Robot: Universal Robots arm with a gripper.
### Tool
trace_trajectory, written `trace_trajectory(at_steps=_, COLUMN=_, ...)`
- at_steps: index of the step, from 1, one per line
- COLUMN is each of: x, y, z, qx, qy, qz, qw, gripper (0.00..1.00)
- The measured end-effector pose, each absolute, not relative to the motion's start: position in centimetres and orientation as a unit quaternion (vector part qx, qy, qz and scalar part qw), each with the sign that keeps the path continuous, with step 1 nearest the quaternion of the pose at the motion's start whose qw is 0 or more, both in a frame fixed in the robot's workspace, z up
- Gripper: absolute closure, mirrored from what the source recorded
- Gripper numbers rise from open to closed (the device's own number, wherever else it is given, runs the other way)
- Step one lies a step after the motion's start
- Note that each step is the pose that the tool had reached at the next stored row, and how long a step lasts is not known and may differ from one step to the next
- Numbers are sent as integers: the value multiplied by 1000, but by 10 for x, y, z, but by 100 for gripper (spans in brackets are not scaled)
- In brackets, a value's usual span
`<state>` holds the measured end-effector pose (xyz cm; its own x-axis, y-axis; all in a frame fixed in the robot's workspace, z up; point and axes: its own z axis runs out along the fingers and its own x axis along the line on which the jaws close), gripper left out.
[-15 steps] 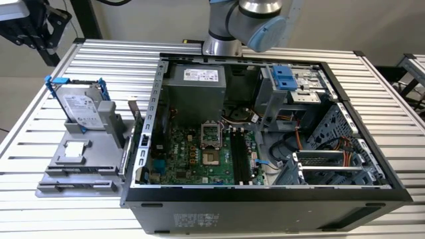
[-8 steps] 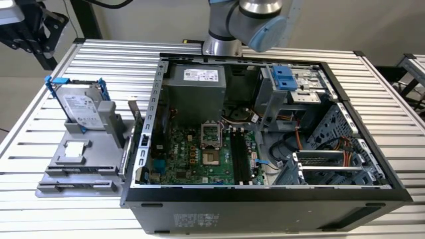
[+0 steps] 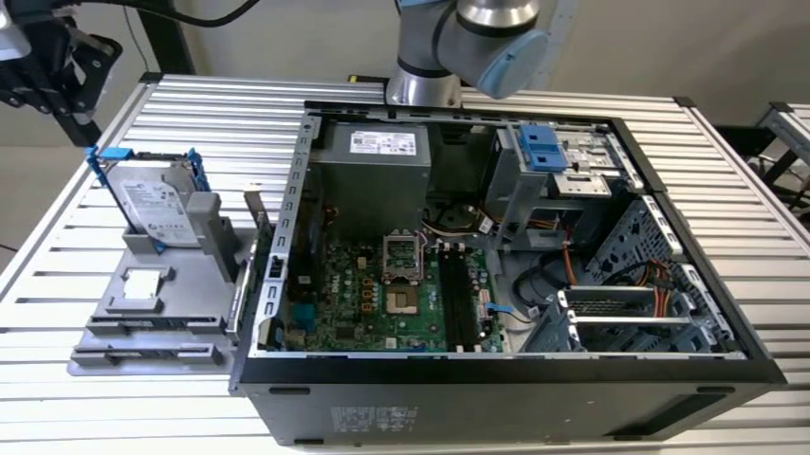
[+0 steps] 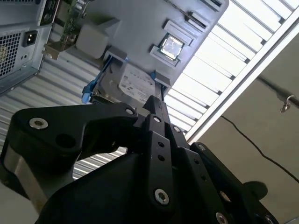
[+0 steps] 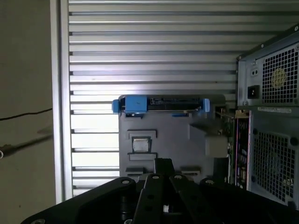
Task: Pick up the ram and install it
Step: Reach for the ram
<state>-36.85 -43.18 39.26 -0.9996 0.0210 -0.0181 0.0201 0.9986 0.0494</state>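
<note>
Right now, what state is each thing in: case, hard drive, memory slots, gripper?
Computer case: side open, lying flat on the table.
Hard drive: standing upright in its gray holder, outside the case.
Memory slots: look empty.
Gripper: jaws shut, holding nothing.

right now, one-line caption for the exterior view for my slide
Open computer case on a slatted table, motherboard exposed; hard drive upright in a grey fixture at the exterior view's left.
</note>
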Motion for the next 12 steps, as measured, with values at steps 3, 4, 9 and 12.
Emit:
trace_trajectory(at_steps=3, x=-367, y=-438, z=393, qx=10, qy=1000, qz=25, qw=9, gripper=100)
trace_trajectory(at_steps=4, x=-367, y=-440, z=393, qx=10, qy=1000, qz=25, qw=9, gripper=100)
trace_trajectory(at_steps=9, x=-366, y=-453, z=393, qx=10, qy=1000, qz=25, qw=9, gripper=100)
trace_trajectory(at_steps=12, x=-365, y=-461, z=393, qx=10, qy=1000, qz=25, qw=9, gripper=100)
